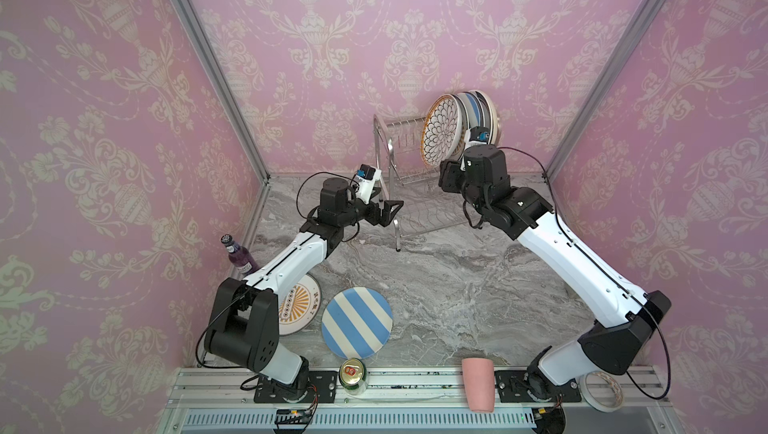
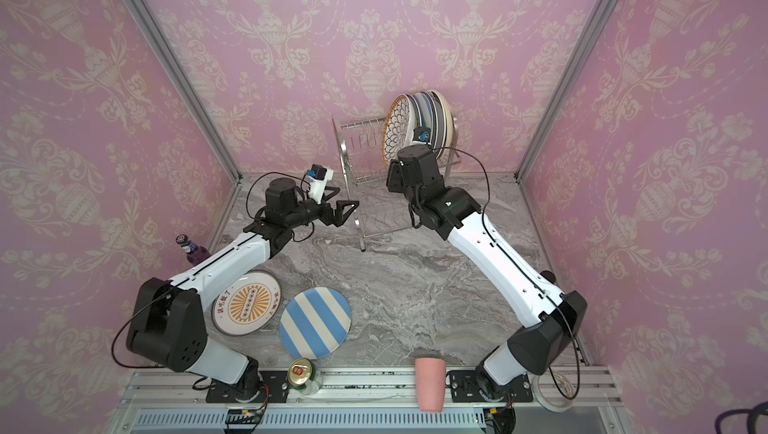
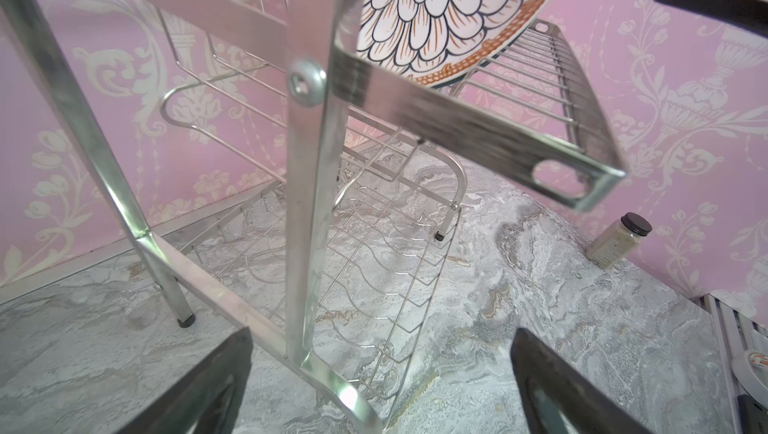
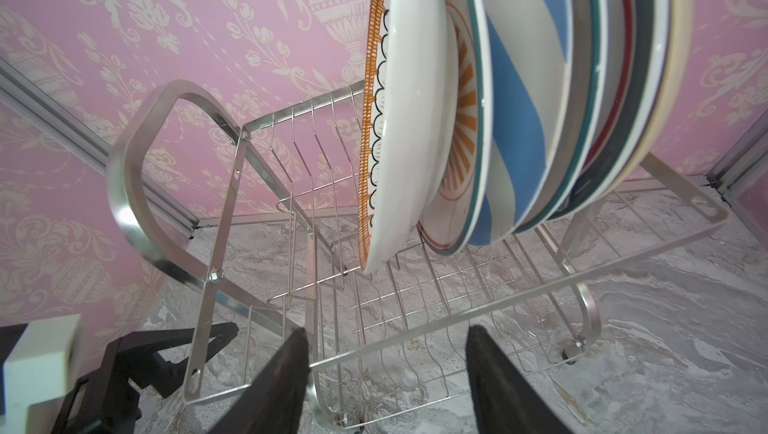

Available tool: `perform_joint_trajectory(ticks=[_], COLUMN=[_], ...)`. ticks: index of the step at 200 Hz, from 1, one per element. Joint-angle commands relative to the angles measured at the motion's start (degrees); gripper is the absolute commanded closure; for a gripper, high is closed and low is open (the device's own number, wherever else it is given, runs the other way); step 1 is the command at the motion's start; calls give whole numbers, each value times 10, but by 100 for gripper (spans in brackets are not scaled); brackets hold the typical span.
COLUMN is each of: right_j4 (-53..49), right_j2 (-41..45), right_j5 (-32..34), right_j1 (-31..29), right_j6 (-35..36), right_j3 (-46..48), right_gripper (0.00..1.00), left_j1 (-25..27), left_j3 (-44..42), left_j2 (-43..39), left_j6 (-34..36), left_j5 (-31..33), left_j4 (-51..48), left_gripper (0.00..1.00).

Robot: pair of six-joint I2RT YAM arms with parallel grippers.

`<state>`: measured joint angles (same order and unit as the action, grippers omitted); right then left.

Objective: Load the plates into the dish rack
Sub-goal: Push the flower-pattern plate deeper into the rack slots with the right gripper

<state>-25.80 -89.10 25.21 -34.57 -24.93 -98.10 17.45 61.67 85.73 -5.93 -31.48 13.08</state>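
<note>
The steel dish rack [image 1: 377,149] stands at the back of the table. Several plates stand upright in its upper tier. The petal-patterned plate [image 1: 442,130] is foremost; behind it are an orange-sunburst plate [image 4: 463,120] and a blue-white striped plate [image 4: 519,120]. Two plates lie flat at the front left: an orange-sunburst one [image 2: 247,305] and a blue-white striped one [image 1: 357,322]. My left gripper [image 1: 385,209] is open at the rack's front left leg [image 3: 307,245], holding nothing. My right gripper [image 4: 388,353] is open and empty at the upper tier's front rail, just below the plates.
A purple bottle [image 1: 237,251] stands by the left wall. A can [image 1: 353,373], a pink cup [image 1: 478,382] and a tape roll [image 1: 602,390] sit on the front rail. A small jar [image 3: 619,240] lies by the wall beyond the rack.
</note>
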Motion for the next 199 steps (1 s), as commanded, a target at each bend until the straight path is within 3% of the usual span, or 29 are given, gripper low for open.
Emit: perform_joint_trajectory(ticks=[1,55,141,199], right_j4=[39,53,67,110], right_j2=[-10,-61,-105,-108], right_j5=[1,34,119,147], right_j1=[0,0,0,1], right_j6=[-24,-27,-18,-28], right_j3=[-15,-56,-78,-47], right_gripper=[38,38,39,48], left_j1=[-11,-26,-34,-34], left_j3=[-24,-62,-83,-88], left_j2=[-37,-87,-136,-143], left_j6=[-23,-62,-55,-54], left_j5=[15,6,11,9], left_j4=[-21,-25,-46,-48], left_gripper=[1,3,3,3])
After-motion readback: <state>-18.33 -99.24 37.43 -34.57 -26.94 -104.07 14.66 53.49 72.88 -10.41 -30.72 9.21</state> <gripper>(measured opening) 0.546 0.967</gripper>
